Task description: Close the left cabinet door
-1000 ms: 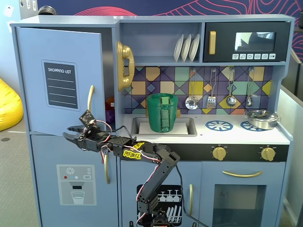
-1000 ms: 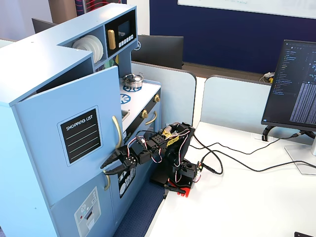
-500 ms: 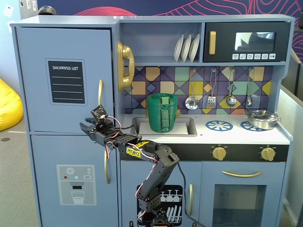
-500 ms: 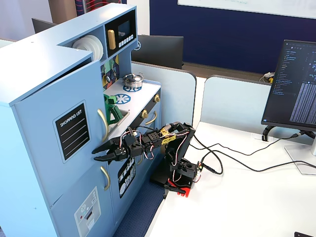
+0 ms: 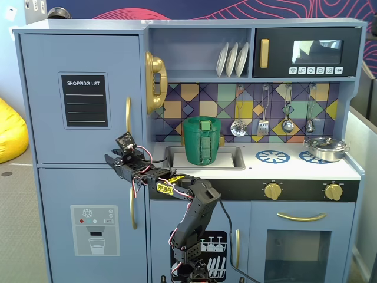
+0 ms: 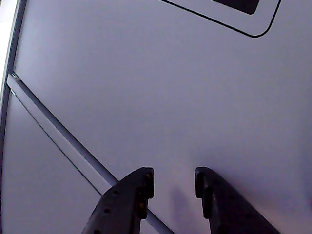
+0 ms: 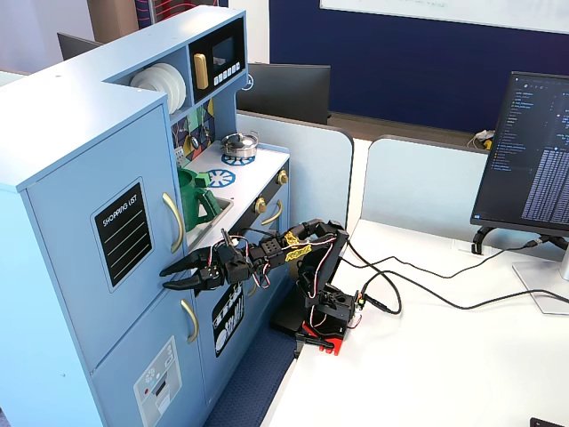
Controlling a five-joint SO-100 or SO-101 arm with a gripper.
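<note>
Standing flush with the cabinet front, the left cabinet door (image 5: 82, 97) looks shut in both fixed views, its chalkboard panel (image 5: 86, 100) facing out and its gold handle (image 5: 128, 115) at the edge nearest the counter (image 5: 294, 168). Gripper (image 5: 112, 159) sits low against that door, near the seam above the ice-dispenser door (image 5: 85, 227). Wrist view: both fingers (image 6: 129, 200) apart with a clear gap, nothing between them, tips close to the pale blue door face; actual contact not readable. A corner of the chalkboard panel shows at the top edge there. Arm (image 7: 298, 253) reaches out level from its base (image 7: 324, 316) on the white desk. Green pitcher (image 5: 202, 140) stands in the sink (image 5: 230, 158) at the counter's left end; steel pot (image 5: 324, 148) at the right rear corner.
</note>
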